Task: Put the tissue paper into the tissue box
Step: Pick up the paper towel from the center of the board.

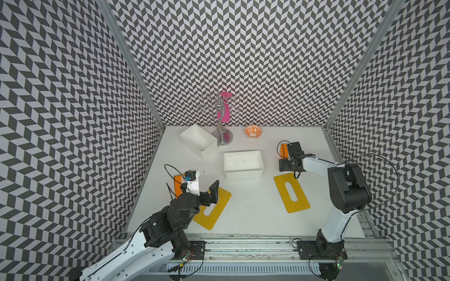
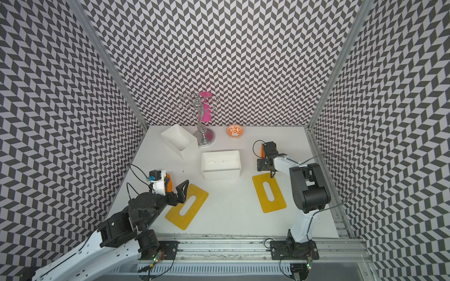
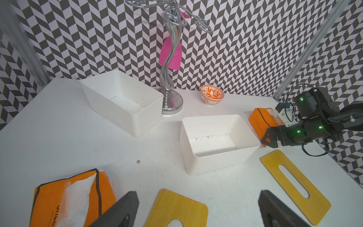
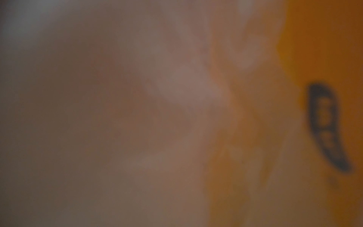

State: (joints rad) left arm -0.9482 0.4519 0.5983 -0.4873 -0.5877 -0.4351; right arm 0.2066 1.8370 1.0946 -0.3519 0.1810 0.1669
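Right wrist view is blurred orange; right claw (image 1: 287, 155) points down, spread over orange tissue pack (image 1: 283, 151); left claw (image 3: 196, 196) released.

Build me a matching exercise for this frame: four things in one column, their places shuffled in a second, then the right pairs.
1. bowl
2. silver stand
3. left gripper
4. right gripper

A. open, above a yellow slotted lid
B. at the orange tissue pack on the robot's right
C. base beside the angled white box
D. on its own near the back wall

Pairs: 1-D, 2-C, 3-A, 4-B
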